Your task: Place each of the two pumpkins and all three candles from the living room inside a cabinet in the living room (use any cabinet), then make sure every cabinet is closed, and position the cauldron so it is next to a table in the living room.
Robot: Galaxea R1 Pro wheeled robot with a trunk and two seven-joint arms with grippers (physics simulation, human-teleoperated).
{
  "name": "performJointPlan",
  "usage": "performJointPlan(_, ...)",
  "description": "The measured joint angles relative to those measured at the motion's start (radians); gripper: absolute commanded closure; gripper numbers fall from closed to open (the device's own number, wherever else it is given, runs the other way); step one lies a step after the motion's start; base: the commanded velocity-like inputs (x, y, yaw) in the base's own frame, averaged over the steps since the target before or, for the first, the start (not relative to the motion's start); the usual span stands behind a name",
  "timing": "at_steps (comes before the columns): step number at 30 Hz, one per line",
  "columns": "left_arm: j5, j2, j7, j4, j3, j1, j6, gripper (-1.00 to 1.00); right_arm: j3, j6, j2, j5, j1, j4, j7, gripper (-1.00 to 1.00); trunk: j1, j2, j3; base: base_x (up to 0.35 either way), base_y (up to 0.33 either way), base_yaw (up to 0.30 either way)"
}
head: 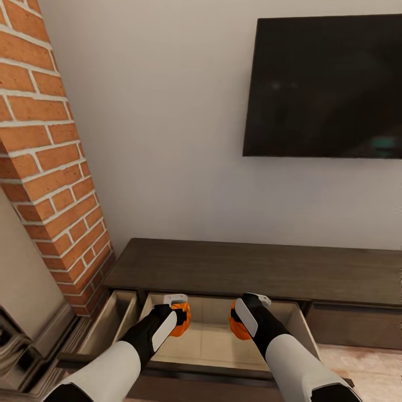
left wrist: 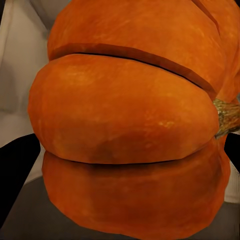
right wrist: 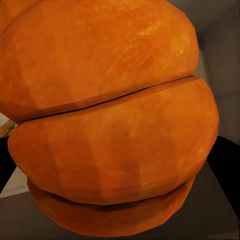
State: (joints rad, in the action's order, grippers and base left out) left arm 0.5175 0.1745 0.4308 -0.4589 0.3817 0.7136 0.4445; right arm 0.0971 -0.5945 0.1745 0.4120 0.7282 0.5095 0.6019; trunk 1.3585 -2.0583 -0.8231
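Over the open cabinet drawer (head: pixel 223 340), left claw (head: pixel 177 312) pinching one pumpkin (head: pixel 181 319), right claw (head: pixel 245 318) pinching another pumpkin (head: pixel 239 329)

No lettering, label, brand mark, number or sign is showing legibly anywhere in these views.
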Motion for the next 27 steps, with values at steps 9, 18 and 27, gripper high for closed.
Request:
performJointPlan(9, 0.001, 0.000, 0.002, 0.000, 0.000, -0.001, -0.002, 1.00, -0.001, -0.001, 0.000, -0.002, 0.000, 0.000, -0.001, 1.00, 0.004, -0.007, -0.003, 0.005, -0.025, 0.000)
performJointPlan(18, 0.003, 0.000, 0.005, 0.000, 0.000, 0.000, -0.002, 1.00, -0.001, -0.001, 0.000, -0.001, 0.000, 0.000, -0.001, 1.00, 0.038, -0.070, -0.031, 0.000, 0.000, 0.000)
performJointPlan(27, 0.003, 0.000, 0.004, 0.000, -0.001, 0.000, -0.003, 1.00, -0.001, -0.001, 0.000, -0.001, 0.000, 0.000, -0.001, 1.00, 0.073, -0.133, -0.059, 0.000, 0.000, 0.000)
